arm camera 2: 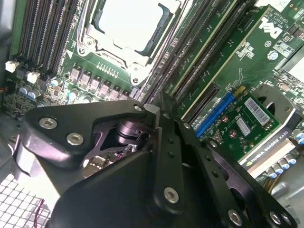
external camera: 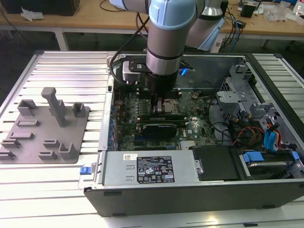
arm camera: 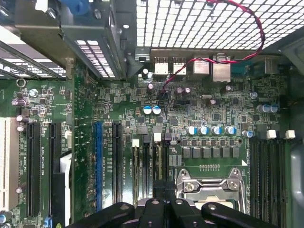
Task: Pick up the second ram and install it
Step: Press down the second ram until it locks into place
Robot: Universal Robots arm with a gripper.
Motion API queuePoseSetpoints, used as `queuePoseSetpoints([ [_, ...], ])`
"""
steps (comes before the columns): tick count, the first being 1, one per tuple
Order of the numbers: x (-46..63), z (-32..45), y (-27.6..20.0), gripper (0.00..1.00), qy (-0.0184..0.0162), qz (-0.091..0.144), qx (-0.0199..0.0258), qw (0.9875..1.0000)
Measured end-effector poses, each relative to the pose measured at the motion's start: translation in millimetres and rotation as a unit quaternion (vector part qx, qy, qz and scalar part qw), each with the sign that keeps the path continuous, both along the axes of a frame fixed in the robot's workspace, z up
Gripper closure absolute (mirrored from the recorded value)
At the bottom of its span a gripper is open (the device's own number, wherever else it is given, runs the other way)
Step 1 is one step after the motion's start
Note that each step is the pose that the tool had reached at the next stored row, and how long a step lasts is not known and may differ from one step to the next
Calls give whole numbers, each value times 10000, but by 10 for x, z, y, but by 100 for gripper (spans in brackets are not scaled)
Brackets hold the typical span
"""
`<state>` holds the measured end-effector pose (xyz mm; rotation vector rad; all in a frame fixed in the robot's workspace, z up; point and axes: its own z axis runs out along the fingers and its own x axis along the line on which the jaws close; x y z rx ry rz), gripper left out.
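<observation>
My gripper [external camera: 161, 105] is down inside the open computer case, over the motherboard [external camera: 142, 107]. It stands at the black memory slots [arm camera: 159, 159] beside the metal processor socket [arm camera: 209, 187]. In both wrist views the fingers [arm camera 2: 168, 137] are drawn close together. A thin dark strip, the second ram [arm camera: 164, 189], shows edge-on between the fingertips, in line with one slot. Most of the stick is hidden by the gripper [arm camera: 164, 203]. More memory slots [arm camera 2: 45, 33] run along the socket's other side.
A grey fixture plate [external camera: 45, 128] with upright blocks lies on the ribbed table at the exterior view's left. The case holds a graphics card [external camera: 161, 129], a power supply [external camera: 149, 168], drive bays with blue tabs [external camera: 266, 142] and loose cables [arm camera: 228, 14].
</observation>
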<state>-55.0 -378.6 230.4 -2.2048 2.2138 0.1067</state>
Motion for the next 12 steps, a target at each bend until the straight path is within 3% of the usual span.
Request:
queuePoseSetpoints([
  [12, 1, -8, 3, 92, -6, 0, 10, 10000],
])
